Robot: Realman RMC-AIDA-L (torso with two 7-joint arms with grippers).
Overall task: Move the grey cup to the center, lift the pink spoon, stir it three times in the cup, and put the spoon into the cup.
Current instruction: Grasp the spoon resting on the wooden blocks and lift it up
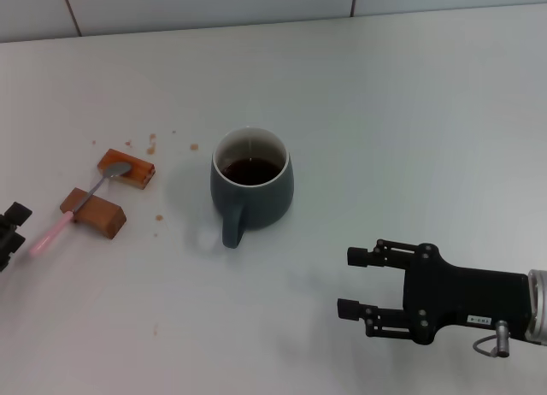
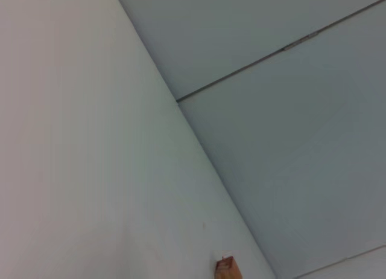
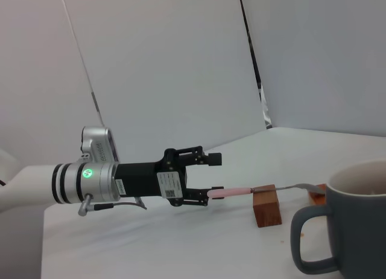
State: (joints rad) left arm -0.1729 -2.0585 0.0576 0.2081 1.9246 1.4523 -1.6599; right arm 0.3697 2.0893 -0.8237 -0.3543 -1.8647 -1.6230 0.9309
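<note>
The grey cup [image 1: 253, 190] stands upright mid-table with dark liquid inside and its handle toward the front; it also shows in the right wrist view [image 3: 347, 227]. The pink spoon [image 1: 75, 209] lies across two brown blocks, with its metal bowl on the farther block and its pink handle [image 3: 234, 191] sticking out past the nearer one. My left gripper [image 1: 10, 231] is at the left edge by the handle's end; the right wrist view shows the left gripper [image 3: 214, 177] open, with the handle tip next to its lower finger. My right gripper [image 1: 346, 282] is open and empty, to the front right of the cup.
Two brown blocks [image 1: 92, 211] [image 1: 128, 168] lie left of the cup, with small brown crumbs [image 1: 152, 143] scattered around them. One block's tip shows in the left wrist view [image 2: 228, 268]. The white table meets a tiled wall [image 1: 214, 2] at the back.
</note>
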